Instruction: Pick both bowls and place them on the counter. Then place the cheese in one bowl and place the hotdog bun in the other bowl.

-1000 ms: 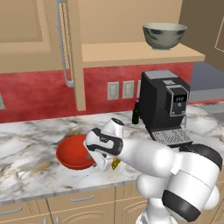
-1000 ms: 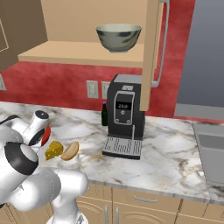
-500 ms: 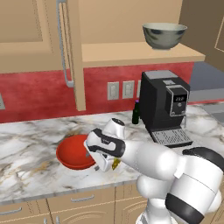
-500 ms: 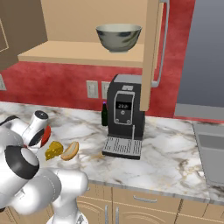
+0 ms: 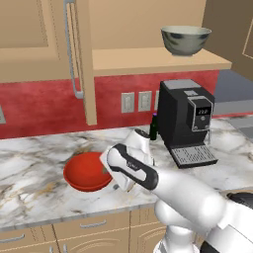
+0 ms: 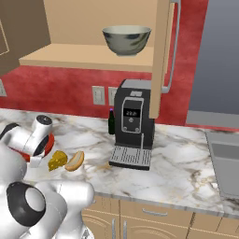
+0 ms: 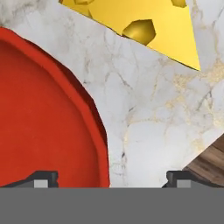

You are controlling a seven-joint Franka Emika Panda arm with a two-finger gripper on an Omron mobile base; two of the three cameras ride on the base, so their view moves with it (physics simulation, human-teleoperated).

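Note:
The red bowl [image 5: 85,172] sits on the marble counter [image 5: 34,163], and its rim and inside show in the hand view [image 7: 43,109]. My gripper [image 7: 111,179] is open, its two fingertips [image 7: 43,178] standing either side of the bowl's right rim. In the left base view my wrist [image 5: 129,165] hangs low over that rim. The yellow cheese [image 6: 58,160] lies on the counter just right of the bowl, with the hotdog bun [image 6: 74,161] beside it. The cheese [image 7: 144,22] is ahead of the fingers. The grey-green bowl [image 5: 186,39] stands on the wooden shelf [image 5: 158,60].
A black coffee machine [image 5: 187,126] stands on the counter right of the arm, with a dark bottle [image 6: 111,123] next to it. An open cabinet door [image 5: 81,59] hangs above the red bowl. A sink [image 6: 226,161] lies at the far right. The counter's front edge [image 7: 210,166] is close by.
The arm has swung lower, and the red bowl stays where it was. The hand has shifted only slightly at the bowl's right rim. Nothing else has moved.

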